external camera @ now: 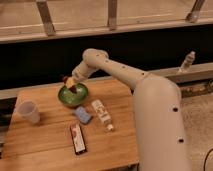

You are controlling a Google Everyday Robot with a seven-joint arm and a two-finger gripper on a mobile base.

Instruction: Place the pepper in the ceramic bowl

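Observation:
The green ceramic bowl point(83, 100) sits at the back of the wooden table point(45, 150). My gripper point(70, 83) hangs just over the bowl's left half, at the end of the white arm point(115, 70) reaching in from the right. A small dark red pepper point(73, 89) shows right at the gripper's tip, just above or inside the bowl. I cannot tell whether it is held or resting in the bowl.
A translucent plastic cup point(29, 111) stands at the left. A blue object point(83, 115) and a white bottle point(102, 114) lie in front of the bowl. A red-black-white packet point(77, 138) lies nearer the front edge. A small bottle point(187, 61) stands on the ledge at right.

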